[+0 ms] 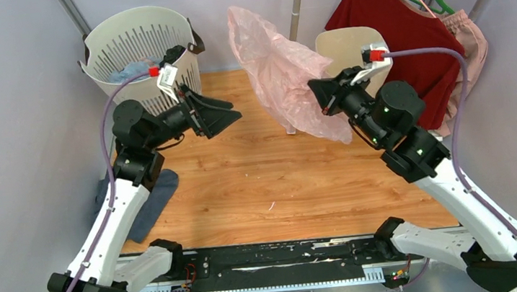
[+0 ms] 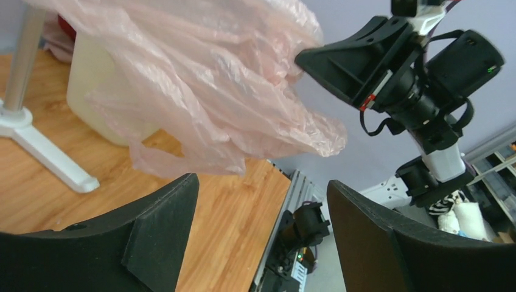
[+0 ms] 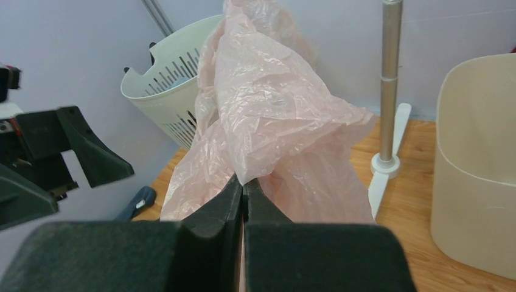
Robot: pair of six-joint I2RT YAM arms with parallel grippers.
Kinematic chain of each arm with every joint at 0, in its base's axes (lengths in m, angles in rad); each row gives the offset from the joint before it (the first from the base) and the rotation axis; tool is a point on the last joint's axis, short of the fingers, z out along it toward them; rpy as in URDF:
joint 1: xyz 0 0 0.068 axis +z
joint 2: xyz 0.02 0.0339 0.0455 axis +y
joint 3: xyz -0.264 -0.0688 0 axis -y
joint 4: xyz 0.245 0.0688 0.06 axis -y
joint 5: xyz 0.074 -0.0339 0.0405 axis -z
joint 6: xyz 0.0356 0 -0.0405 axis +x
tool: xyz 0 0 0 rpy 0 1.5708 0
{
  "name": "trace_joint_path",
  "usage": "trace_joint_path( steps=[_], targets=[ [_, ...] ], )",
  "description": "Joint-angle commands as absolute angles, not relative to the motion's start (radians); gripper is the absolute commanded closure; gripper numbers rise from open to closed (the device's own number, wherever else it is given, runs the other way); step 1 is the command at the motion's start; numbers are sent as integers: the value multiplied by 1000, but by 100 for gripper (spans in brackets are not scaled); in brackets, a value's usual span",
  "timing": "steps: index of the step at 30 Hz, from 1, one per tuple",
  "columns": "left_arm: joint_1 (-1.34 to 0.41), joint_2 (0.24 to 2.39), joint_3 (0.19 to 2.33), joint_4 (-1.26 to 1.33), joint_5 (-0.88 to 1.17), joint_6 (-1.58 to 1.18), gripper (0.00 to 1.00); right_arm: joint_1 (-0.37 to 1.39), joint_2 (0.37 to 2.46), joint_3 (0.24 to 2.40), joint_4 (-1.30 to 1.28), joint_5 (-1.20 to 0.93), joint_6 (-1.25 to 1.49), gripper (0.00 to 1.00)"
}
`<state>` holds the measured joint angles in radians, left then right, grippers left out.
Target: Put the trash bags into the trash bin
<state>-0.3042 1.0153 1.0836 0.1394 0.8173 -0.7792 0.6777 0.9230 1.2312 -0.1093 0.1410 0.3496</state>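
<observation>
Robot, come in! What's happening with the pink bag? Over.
Right pincer shut on the trash bag, held aloft. Left pincer open, empty. Bag not yet in the trash bin. Rack pole between bag and bin.

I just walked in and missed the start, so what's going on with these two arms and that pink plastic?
The right fingers are shut on the thin pink trash bag, holding it in the air above the wooden table. The left fingers stand open and empty, facing the bag without touching it. The cream trash bin stands behind the right arm, and the bag is not yet in it.
</observation>
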Motion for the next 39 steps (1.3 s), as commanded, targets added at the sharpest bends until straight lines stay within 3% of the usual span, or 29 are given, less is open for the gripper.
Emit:
trace_joint_path(
  steps=[1, 14, 25, 27, 33, 37, 39],
  targets=[
    [-354, 1011, 1024, 167, 708, -697, 16, 673, 964, 1250, 26, 114, 434, 100],
    [-372, 1167, 960, 369, 609, -752, 15, 675, 987, 1221, 69, 43, 501, 100],
    [-383, 1170, 956, 500, 647, -862, 14, 674, 977, 1177, 83, 39, 514, 100],
    [-383, 1158, 947, 500, 651, -865, 17, 673, 977, 1177, 81, 47, 508, 100],
    [-383, 1178, 923, 500, 709, -873, 42, 674, 969, 1183, 72, 66, 491, 100],
    [-383, 1174, 903, 500, 697, -872, 29, 672, 968, 1183, 71, 63, 487, 100],
    [-384, 1169, 903, 500, 687, -871, 27, 672, 970, 1177, 73, 60, 490, 100]
  ],
)
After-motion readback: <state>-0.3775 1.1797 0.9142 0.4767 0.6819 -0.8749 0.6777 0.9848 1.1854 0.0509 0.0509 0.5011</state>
